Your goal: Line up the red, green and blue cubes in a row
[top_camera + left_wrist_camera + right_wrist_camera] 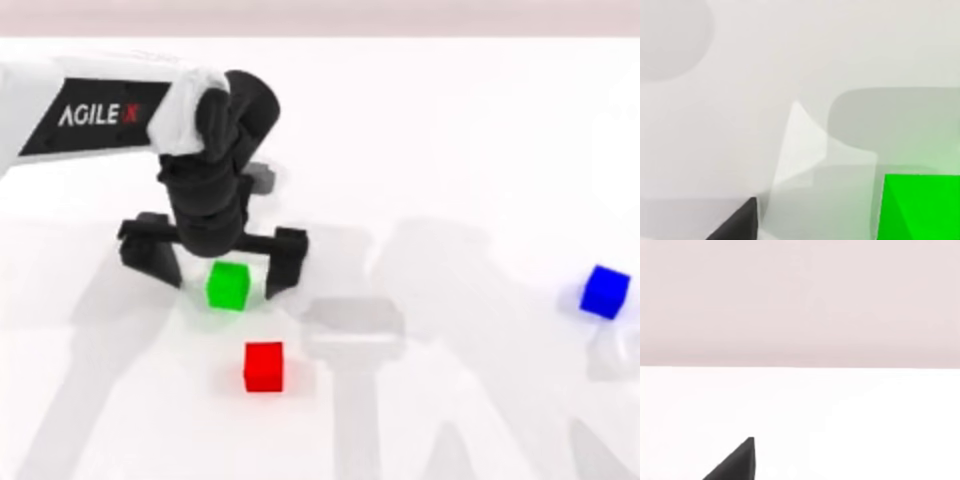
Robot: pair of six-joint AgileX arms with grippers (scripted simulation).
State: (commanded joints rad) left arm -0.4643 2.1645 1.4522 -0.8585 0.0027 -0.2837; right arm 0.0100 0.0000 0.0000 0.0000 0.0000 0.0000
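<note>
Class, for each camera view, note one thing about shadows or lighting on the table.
Top view: broad grey arm shadows cross the table below the left gripper. Left wrist view: overlapping soft shadows lie beside the green cube. Right wrist view: evenly lit, with no distinct shadow.

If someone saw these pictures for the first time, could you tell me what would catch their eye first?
Probably the left gripper, open and straddling the green cube left of the table's centre. The red cube sits just in front of it, apart, while the blue cube lies alone at the far right edge.
</note>
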